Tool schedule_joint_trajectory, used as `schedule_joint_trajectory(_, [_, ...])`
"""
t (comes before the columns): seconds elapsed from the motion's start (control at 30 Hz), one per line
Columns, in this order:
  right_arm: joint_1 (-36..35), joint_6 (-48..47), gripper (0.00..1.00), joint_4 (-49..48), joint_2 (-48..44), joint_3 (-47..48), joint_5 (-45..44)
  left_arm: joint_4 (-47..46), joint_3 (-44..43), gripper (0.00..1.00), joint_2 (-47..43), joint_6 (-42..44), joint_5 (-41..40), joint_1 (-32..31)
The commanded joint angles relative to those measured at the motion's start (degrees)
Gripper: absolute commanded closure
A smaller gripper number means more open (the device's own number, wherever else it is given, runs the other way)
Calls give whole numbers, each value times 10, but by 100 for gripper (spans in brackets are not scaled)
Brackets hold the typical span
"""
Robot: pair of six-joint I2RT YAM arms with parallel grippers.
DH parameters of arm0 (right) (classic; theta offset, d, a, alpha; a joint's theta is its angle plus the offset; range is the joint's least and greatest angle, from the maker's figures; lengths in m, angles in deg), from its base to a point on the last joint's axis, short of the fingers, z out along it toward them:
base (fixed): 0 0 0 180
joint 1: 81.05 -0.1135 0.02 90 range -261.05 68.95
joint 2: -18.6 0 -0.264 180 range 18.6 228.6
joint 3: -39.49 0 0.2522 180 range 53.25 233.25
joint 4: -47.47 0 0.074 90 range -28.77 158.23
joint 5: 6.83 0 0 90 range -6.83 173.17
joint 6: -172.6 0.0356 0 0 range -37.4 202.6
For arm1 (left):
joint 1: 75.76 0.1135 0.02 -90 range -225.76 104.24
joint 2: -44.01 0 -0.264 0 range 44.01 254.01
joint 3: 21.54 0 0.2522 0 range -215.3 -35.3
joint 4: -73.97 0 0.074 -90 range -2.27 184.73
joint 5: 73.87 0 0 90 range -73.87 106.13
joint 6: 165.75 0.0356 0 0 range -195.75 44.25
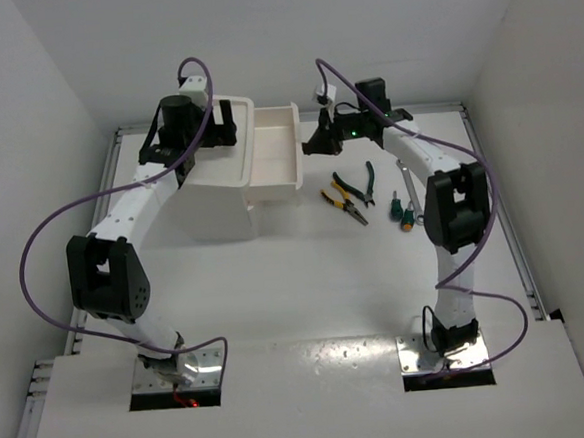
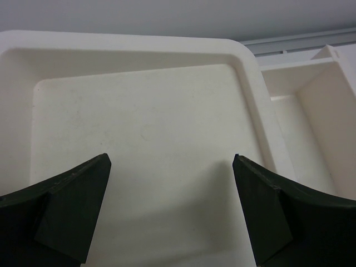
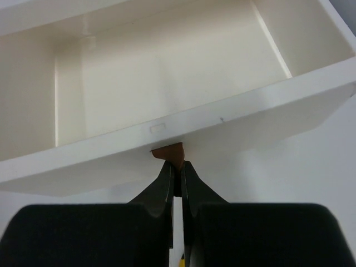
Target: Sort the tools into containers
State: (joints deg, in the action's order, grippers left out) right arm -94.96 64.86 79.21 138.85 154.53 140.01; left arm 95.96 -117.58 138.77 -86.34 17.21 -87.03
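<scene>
The containers are one white drawer unit [image 1: 218, 199] with a shallow top tray [image 2: 144, 111]. One drawer [image 1: 276, 158] stands pulled out to the right; its inside looks bare in the right wrist view. My right gripper [image 3: 176, 166] is shut on the drawer's dark-red knob [image 3: 168, 151] under the drawer front [image 3: 233, 119]. My left gripper [image 2: 171, 161] hangs open over the tray, nothing between its fingers [image 2: 72, 200]. On the table right of the drawer lie yellow-handled pliers [image 1: 343, 203], green-handled pliers [image 1: 359, 182], a silver wrench [image 1: 404, 179] and two green screwdrivers [image 1: 402, 212].
White walls close in the table at the back and on both sides. The right arm's elbow [image 1: 456, 202] stands just right of the screwdrivers. The open drawer [image 2: 311, 111] shows at the right edge of the left wrist view.
</scene>
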Motion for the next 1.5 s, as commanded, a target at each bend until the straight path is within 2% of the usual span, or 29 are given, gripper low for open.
schedule_joint_trajectory(0.0, [25, -35, 100, -7, -46, -13, -5, 186, 35, 0, 47, -31, -5, 4])
schedule_joint_trajectory(0.17, [32, -41, 100, -7, -64, -41, -5, 186, 35, 0, 47, -31, 1, 4])
schedule_joint_trajectory(0.23, [32, -48, 65, 7, -64, -42, -5, 186, 30, 0, 47, -31, 1, 4])
schedule_joint_trajectory(0.3, [32, -54, 39, 21, -70, -42, -11, 186, 30, 0, 53, -31, 1, 4])
schedule_joint_trajectory(0.4, [32, -42, 27, 15, -89, -55, -26, 186, 25, 0, 53, -31, 1, 4])
schedule_joint_trajectory(0.6, [82, -20, 27, 4, -140, -117, -78, 186, 25, 0, 53, -31, 6, 4])
schedule_joint_trajectory(0.67, [94, -20, 28, 33, -145, -117, -105, 186, 19, 0, 53, -31, 6, 4])
schedule_joint_trajectory(0.8, [111, 39, 45, 80, -87, -80, -196, 186, 19, 0, 58, -31, 6, 4])
schedule_joint_trajectory(0.83, [111, 92, 48, 92, -67, -65, -246, 186, 19, 0, 58, -31, 6, 4])
schedule_joint_trajectory(0.9, [111, 120, 50, 142, 1, 1, -271, 186, 19, 0, 58, -31, 6, 4])
schedule_joint_trajectory(0.93, [111, 164, 53, 142, 19, 17, -303, 186, 19, 0, 58, -31, 6, 4])
schedule_joint_trajectory(1.0, [111, 182, 53, 128, 38, 34, -324, 186, 19, 0, 58, -31, 0, 4])
schedule_joint_trajectory(1.07, [98, 201, 57, 119, 58, 59, -389, 191, 19, 0, 53, -26, 0, 4])
schedule_joint_trajectory(1.17, [98, 223, 60, 175, 114, 124, -420, 191, 19, 0, 53, -26, -6, 4])
schedule_joint_trajectory(1.47, [103, 218, 58, 160, 104, 68, -525, 191, 19, 0, 53, -26, -11, 4])
